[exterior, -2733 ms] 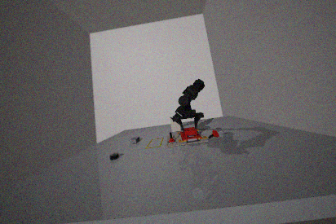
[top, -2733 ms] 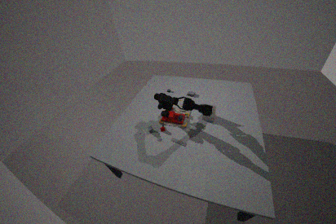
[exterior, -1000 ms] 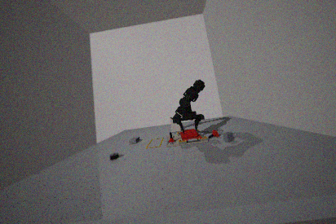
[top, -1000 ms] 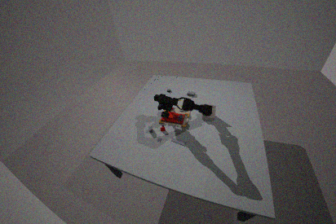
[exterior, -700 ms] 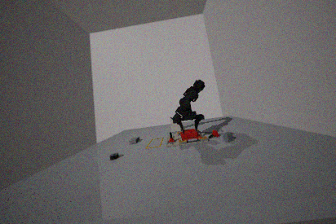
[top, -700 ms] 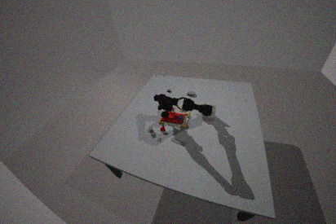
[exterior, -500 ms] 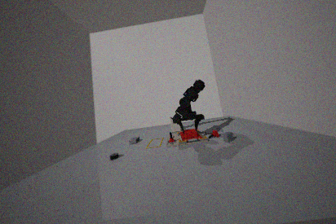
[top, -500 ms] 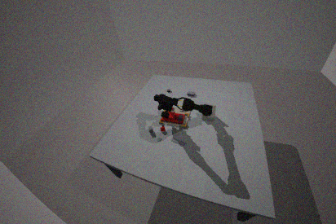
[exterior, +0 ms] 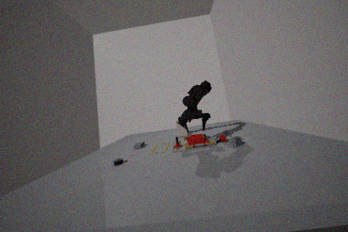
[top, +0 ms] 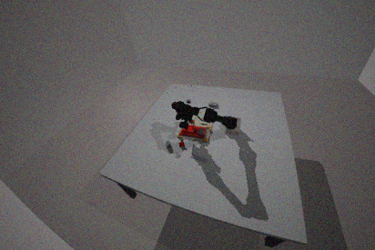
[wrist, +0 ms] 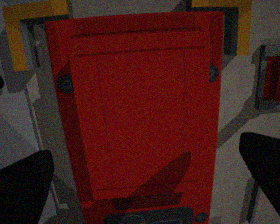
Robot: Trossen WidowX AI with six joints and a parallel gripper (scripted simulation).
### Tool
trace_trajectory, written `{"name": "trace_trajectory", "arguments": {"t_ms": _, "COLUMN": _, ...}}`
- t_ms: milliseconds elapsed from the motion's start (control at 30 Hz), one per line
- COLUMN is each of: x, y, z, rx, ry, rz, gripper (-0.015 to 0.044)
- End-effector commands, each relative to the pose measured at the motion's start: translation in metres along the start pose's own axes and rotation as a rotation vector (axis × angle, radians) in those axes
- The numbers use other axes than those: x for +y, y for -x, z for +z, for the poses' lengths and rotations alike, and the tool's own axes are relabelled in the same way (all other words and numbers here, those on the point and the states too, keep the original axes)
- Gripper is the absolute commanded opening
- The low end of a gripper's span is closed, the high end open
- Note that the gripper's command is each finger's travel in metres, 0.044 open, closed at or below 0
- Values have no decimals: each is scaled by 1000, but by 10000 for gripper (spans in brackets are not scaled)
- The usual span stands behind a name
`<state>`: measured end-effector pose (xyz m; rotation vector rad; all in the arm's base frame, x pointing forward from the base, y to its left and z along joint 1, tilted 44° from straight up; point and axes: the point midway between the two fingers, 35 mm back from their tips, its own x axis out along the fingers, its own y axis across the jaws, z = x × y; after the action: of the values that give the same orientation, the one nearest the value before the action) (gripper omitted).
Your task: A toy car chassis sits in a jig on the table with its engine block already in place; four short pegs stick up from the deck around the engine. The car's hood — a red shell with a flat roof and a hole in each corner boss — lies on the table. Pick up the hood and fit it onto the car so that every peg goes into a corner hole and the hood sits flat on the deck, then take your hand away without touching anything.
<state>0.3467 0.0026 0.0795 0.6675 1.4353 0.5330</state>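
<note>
The red hood (top: 193, 132) (exterior: 197, 139) (wrist: 140, 110) lies over the chassis in the jig, flat roof up. In the wrist view a dark round spot shows at each side edge and another at the lower right; whether these are peg tops in the holes I cannot tell. A dark grey block (wrist: 150, 217), perhaps the engine, shows at the bottom edge. Whether the hood sits fully flat on the deck is too dim and small to tell. My gripper (top: 187, 124) (exterior: 196, 131) (wrist: 148, 151) is open and empty above the hood, one finger beyond each side, with visible gaps.
Yellow corner brackets (wrist: 37, 12) (wrist: 244, 30) stand beyond the hood's far corners. A red part in a grey frame (wrist: 259, 80) lies to the right in the wrist view. A yellow outline (exterior: 154, 148) and small grey objects (exterior: 118, 161) (exterior: 139, 145) (top: 214, 105) are on the table.
</note>
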Motion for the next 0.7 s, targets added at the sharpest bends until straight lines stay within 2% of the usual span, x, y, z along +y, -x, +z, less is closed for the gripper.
{"name": "trace_trajectory", "arguments": {"t_ms": 0, "x": -1, "y": 37, "z": 2, "rx": -24, "ry": 9, "rz": -4, "gripper": 440}}
{"name": "trace_trajectory", "arguments": {"t_ms": 667, "x": -1, "y": 39, "z": 2, "rx": -24, "ry": 9, "rz": -4, "gripper": 440}}
